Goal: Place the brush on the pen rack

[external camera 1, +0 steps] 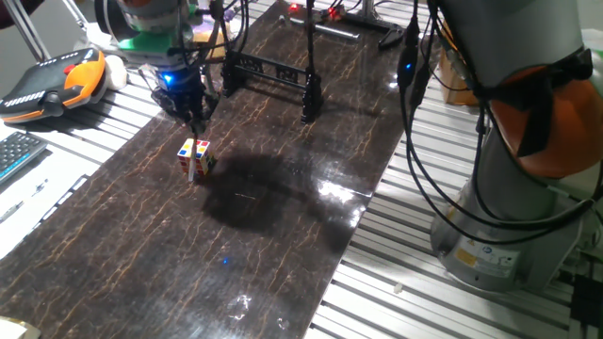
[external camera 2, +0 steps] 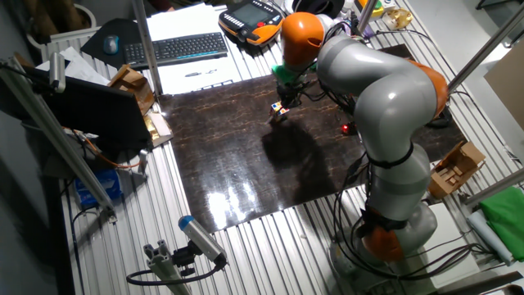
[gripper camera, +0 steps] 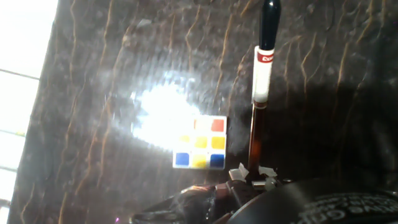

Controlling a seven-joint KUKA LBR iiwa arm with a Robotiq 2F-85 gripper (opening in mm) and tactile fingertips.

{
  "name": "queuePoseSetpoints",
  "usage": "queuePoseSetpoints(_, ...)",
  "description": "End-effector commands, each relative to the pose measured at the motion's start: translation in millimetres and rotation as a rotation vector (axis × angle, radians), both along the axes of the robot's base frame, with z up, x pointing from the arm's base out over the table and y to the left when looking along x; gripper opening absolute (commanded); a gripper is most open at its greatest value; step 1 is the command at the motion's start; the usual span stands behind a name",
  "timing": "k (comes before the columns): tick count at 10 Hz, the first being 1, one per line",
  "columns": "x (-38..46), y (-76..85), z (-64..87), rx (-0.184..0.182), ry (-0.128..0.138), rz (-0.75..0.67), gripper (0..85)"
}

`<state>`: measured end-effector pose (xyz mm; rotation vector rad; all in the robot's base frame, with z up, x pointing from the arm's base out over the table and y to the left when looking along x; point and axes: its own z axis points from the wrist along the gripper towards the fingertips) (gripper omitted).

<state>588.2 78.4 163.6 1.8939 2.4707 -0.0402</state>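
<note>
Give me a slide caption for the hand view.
Gripper holds the brush upright beside the puzzle cube on the dark table.

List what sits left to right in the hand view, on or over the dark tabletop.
Puzzle cube → brush, which runs up the frame and is clamped at its lower end in the end effector.

puzzle cube (external camera 1: 197, 154) beside gripper (external camera 1: 195, 121), mat beyond open

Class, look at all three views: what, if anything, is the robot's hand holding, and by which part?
The hand is shut on the brush, gripping the brown shaft end; the dark end points away, beside the puzzle cube.
</note>
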Motion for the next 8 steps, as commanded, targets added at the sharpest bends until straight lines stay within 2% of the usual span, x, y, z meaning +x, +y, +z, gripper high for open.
queuePoseSetpoints(1, -1.1, -4.1, 1.3, -0.007, -0.003, 0.003, 0.7)
queuePoseSetpoints(3, -3.9, -12.7, 4.2, -0.015, -0.002, 0.017, 0.7)
queuePoseSetpoints(5, -8.5, -20.1, 7.4, -0.038, -0.009, 0.025, 0.7)
queuePoseSetpoints(6, -10.0, -21.8, 7.9, -0.032, -0.008, 0.028, 0.7)
queuePoseSetpoints(8, -10.1, -21.4, 7.6, 0.024, 0.011, 0.06, 0.7)
